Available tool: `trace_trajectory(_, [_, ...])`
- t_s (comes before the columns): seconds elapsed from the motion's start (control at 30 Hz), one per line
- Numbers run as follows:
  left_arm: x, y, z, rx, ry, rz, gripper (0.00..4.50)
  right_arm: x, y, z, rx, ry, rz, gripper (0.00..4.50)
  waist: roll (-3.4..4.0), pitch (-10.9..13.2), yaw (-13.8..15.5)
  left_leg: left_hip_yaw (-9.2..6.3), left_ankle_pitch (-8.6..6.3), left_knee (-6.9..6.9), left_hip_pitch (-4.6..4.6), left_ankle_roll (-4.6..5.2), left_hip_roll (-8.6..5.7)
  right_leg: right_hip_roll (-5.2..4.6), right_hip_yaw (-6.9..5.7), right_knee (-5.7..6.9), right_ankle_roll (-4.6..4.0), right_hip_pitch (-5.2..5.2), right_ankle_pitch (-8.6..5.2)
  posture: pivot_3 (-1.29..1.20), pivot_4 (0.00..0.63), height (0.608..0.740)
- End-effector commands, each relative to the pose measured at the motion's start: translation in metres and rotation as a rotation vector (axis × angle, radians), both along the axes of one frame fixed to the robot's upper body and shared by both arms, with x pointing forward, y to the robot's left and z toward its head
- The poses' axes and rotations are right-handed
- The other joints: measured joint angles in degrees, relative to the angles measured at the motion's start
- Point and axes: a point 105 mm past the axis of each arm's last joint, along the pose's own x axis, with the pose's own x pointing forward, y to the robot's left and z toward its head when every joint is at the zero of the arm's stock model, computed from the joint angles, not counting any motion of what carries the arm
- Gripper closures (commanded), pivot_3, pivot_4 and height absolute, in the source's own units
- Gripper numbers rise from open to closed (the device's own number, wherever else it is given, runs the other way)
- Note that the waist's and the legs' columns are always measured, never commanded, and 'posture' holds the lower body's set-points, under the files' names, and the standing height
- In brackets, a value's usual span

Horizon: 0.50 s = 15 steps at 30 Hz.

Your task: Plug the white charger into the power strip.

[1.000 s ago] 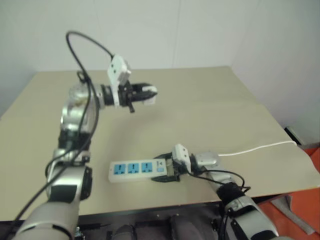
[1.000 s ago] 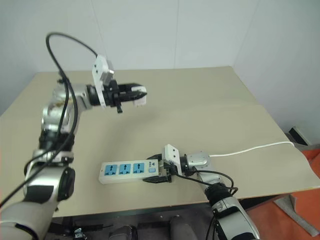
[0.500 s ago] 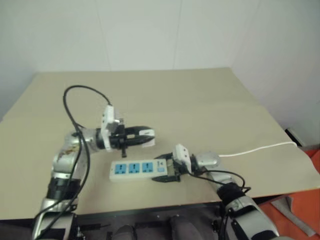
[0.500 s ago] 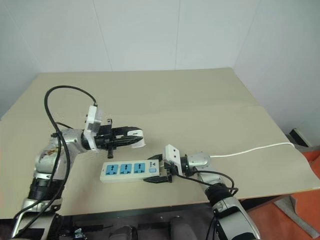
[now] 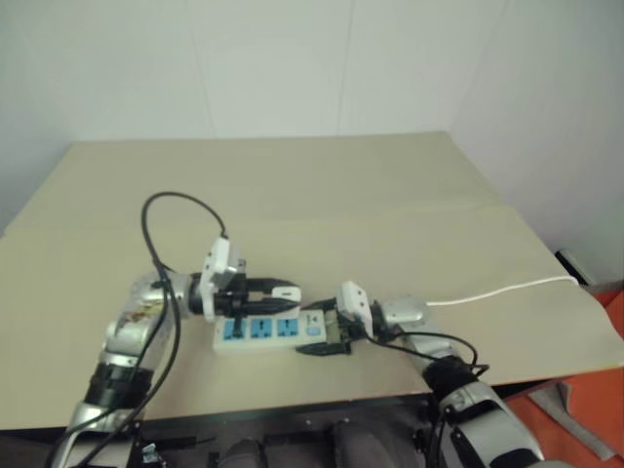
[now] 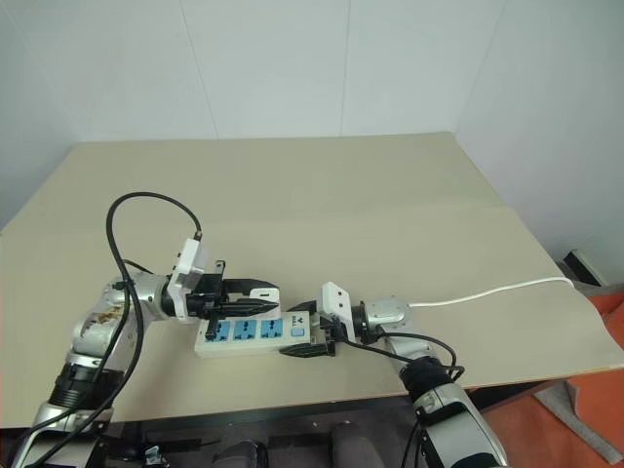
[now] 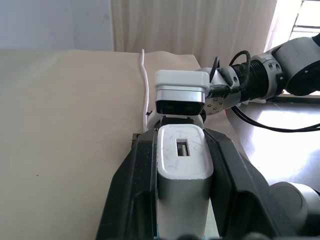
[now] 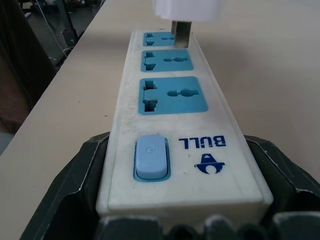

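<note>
Two grippers are working low over a tan tabletop point(image 6: 409, 185). The left gripper point(image 6: 261, 292) is pinching the white charger point(image 7: 182, 160) between its black jaws, which are pressing on the charger's two sides. The charger is a small white block with round corners. It is showing a little dark slot in the face that looks at the wrist camera, and that face is looking a bit scuffed. In the right wrist view, metal prongs are sticking down from its underside, and they are hanging just above the far end of the power strip point(image 6: 249, 333), not yet pushed in.

The power strip is lying flat near the front edge of the tabletop. It is a long white bar with three blue sockets in a row and a pale blue switch at one end, next to a small blue logo. The right gripper point(image 6: 310, 336) is pinching the switch end, with one black jaw pressing on each long side. A thin white cord point(image 6: 487, 290) is running away across the tabletop toward the right edge.
</note>
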Motion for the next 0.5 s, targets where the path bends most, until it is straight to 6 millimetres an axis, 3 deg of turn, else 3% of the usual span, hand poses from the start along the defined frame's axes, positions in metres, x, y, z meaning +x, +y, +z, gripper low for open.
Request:
trace_trajectory(0.03, [-0.007, -0.005, 0.004, -0.01, -0.04, -0.028, 3.48, -0.003, -0.003, -0.01, -0.04, 0.027, 0.0, 1.08, 0.0, 0.0, 0.0, 0.0, 0.0, 0.0, 0.0, 0.0, 0.0, 0.0, 0.0, 0.0, 0.0, 0.0, 0.0, 0.0, 0.15, 0.74])
trace_trajectory(0.5, [-0.01, -0.002, -0.018, 0.034, -0.078, -0.03, 3.48, -0.002, -0.004, -0.01, -0.039, 0.032, -0.007, 1.08, 0.0, 0.0, 0.0, 0.01, 0.0, -0.02, 0.0, 0.0, 0.0, -0.01, 0.0, -0.02, -0.05, -0.02, -0.03, 0.0, 0.15, 0.74])
